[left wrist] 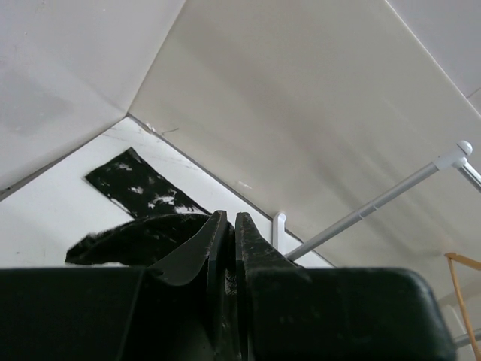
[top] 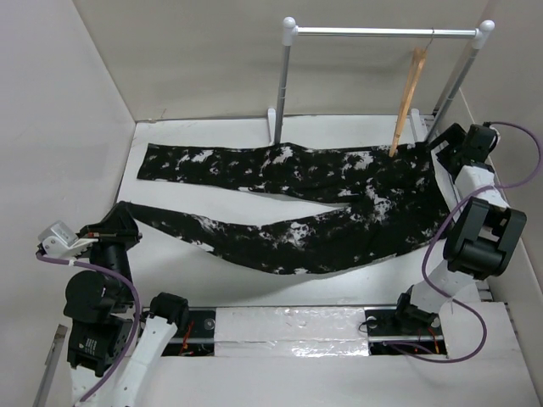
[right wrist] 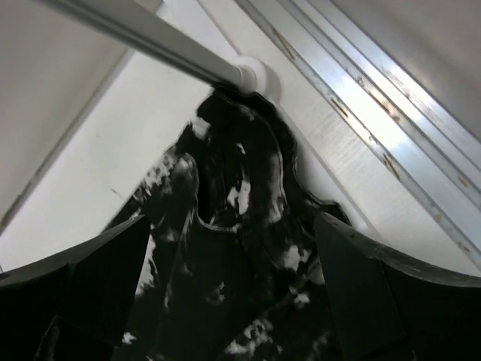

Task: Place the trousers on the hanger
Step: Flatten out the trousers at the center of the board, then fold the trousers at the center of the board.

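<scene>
Where the white tabletop carries them, long soft black fabric trousers with irregular white splatter lie spread nearly flat, with the waist to the right and two narrow legs running left. Far leg straight along the back, its cuff flat on the surface. Near leg angles toward the left arm, its cuff held up off the tabletop. That cuff sits clenched in the left gripper; wrist view shows the fingers pressed together, with dark cloth bunched at their left side. Over the waist end, the right gripper is released: both fingers stand wide apart, with splattered fabric in folds between and beneath them, not pinched. Slim light tan wooden hanger with a thin metal hook hangs tilted from the metal rail of a white pole rack at the back. Its lower tip hangs in the air well above the trousers near the waist
</scene>
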Motion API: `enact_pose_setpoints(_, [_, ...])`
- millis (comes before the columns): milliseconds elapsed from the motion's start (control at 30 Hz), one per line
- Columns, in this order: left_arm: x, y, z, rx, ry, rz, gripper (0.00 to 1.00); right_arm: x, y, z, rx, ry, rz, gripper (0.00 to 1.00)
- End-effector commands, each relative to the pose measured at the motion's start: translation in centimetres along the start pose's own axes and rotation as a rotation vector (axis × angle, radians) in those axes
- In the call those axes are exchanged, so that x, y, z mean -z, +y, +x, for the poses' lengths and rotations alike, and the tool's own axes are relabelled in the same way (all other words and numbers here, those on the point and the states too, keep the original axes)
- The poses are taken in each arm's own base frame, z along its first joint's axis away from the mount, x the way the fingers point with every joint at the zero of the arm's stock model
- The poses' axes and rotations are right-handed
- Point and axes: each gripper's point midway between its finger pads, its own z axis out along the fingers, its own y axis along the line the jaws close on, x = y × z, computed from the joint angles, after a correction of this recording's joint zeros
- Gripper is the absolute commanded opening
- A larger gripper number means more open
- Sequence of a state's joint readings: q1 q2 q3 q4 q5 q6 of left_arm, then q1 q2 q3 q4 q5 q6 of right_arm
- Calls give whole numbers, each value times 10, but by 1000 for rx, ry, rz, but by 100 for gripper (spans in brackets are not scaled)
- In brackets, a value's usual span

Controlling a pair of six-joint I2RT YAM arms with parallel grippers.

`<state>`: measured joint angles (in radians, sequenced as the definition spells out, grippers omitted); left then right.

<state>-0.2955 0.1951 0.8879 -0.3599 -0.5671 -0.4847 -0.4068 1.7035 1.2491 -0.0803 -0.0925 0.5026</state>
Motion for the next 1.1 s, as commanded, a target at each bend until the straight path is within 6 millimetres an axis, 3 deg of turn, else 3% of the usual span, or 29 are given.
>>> enact_pose_setpoints(0, [-7, -7, 4, 32, 2, 12, 0, 30, 14, 2, 12, -53, 31, 97])
enact_pose_setpoints(33, [-10, -6, 10, 38, 12, 7, 0, 36, 3, 27, 18, -30, 58, 98])
enact_pose_setpoints(67, [-11, -7, 12, 45, 17, 9, 0, 45, 6, 34, 15, -47, 46, 98])
enact_pose_setpoints(100, [-12, -8, 13, 48, 21, 10, 0, 67, 15, 23, 7, -131, 22, 98])
enact_pose_setpoints(133, [-14, -12, 12, 55, 18, 15, 0, 77, 12, 34, -1, -128, 26, 98])
enact_pose_setpoints(167, [-16, -15, 10, 59, 15, 18, 0, 82, 3, 61, -27, -101, 21, 98])
enact_pose_setpoints(200, [-17, -18, 5, 66, 9, 20, 0, 89, 3, 65, -40, -119, -7, 97])
enact_pose_setpoints(233, [-18, -29, -11, 83, -12, 35, 0, 109, 10, 63, -39, -155, -54, 94])
enact_pose_setpoints(267, [-18, -36, -19, 93, -22, 53, 0, 114, -3, 88, -47, -120, -33, 92])
enact_pose_setpoints(300, [-19, -42, -27, 102, -35, 65, 0, 121, -18, 94, -51, -130, 16, 90])
enact_pose_setpoints(333, [-21, -52, -38, 116, -49, 81, 0, 136, -22, 88, -60, -184, 22, 81])
enact_pose_setpoints(367, [-21, -60, -40, 127, -41, 105, 0, 141, -39, 86, -77, -212, 72, 73])
enact_pose_setpoints(400, [-21, -65, -43, 133, -39, 123, 0, 145, -69, 105, -94, -189, 173, 67])
enact_pose_setpoints(467, [-21, -73, -40, 141, -24, 161, 0, 157, -99, 98, -132, -238, 243, 61])
enact_pose_setpoints(600, [-21, -72, -25, 149, 3, 181, 0, 159, -140, 102, -236, -220, 340, 68])
enact_pose_setpoints(700, [-16, -67, -28, 135, -8, 177, 0, 155, -172, 101, -345, -173, 413, 76])
enact_pose_setpoints(800, [-11, -63, -32, 126, -27, 185, 0, 149, -188, 97, -405, -155, 450, 74])
enact_pose_setpoints(833, [-8, -61, -30, 128, -28, 190, 0, 144, -198, 105, -428, -125, 486, 73])
enact_pose_setpoints(1067, [0, -58, -22, 162, -17, 232, 0, 118, -198, 106, -433, -19, 474, 73])
